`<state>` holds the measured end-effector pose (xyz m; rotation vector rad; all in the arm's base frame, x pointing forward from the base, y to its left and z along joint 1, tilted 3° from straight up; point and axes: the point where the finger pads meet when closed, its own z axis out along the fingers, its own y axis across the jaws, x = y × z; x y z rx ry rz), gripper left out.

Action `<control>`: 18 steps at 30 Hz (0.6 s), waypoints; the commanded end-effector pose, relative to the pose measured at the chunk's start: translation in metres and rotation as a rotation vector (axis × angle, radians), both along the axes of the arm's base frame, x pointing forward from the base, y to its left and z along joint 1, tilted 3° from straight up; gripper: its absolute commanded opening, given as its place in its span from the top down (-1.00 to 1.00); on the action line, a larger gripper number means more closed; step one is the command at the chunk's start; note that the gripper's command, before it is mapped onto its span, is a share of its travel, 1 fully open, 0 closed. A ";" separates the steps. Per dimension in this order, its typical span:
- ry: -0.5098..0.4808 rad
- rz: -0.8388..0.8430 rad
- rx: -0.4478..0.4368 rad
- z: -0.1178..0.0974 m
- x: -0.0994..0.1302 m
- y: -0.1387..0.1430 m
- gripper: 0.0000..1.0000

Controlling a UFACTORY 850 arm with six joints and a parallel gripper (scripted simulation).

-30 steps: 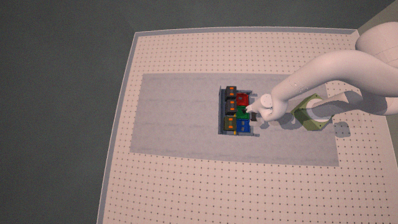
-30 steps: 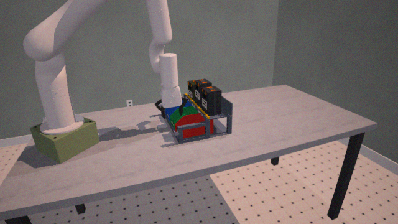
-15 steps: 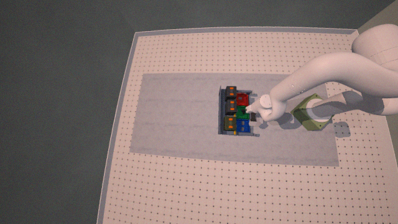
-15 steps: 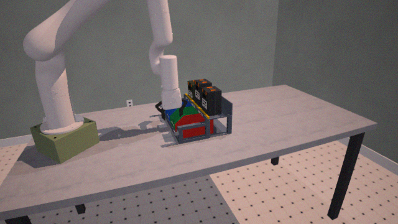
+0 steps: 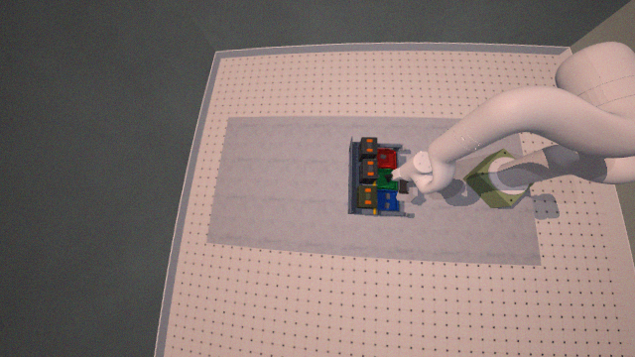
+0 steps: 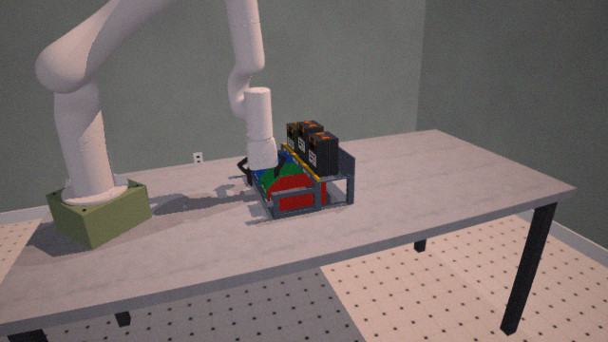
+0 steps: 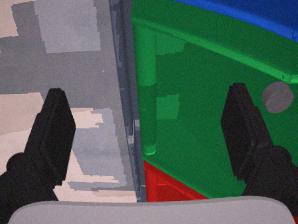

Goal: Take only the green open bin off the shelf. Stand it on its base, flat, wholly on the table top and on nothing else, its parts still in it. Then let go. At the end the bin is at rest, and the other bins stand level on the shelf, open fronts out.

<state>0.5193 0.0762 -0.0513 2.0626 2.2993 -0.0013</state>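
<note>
The green open bin [image 5: 385,180] [image 6: 273,176] [image 7: 200,90] sits on the lower level of the grey shelf [image 5: 353,178] [image 6: 349,176], between the red bin [image 5: 387,159] [image 6: 296,197] [image 7: 166,188] and the blue bin [image 5: 388,200] [image 6: 258,177]. A grey round part [image 7: 277,98] lies in it. My gripper [image 5: 397,180] [image 6: 263,172] [image 7: 147,104] is open and empty, pointing down over the green bin's front edge. One finger is inside the bin. The other is outside the shelf's front rail [image 7: 127,96], over the table [image 7: 40,43].
Three dark bins with orange marks [image 5: 368,170] [image 6: 315,144] stand on the shelf's upper level behind the coloured ones. The shelf stands mid-table [image 5: 278,198] [image 6: 427,180]. The arm's green base block [image 5: 496,195] [image 6: 100,218] stands left of the gripper in the exterior view.
</note>
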 end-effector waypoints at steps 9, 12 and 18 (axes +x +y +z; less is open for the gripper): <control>-0.002 0.000 0.000 -0.005 0.001 0.000 -1.00; -0.002 0.000 0.000 -0.005 0.001 0.000 -1.00; -0.002 0.000 0.000 -0.005 0.001 0.000 -1.00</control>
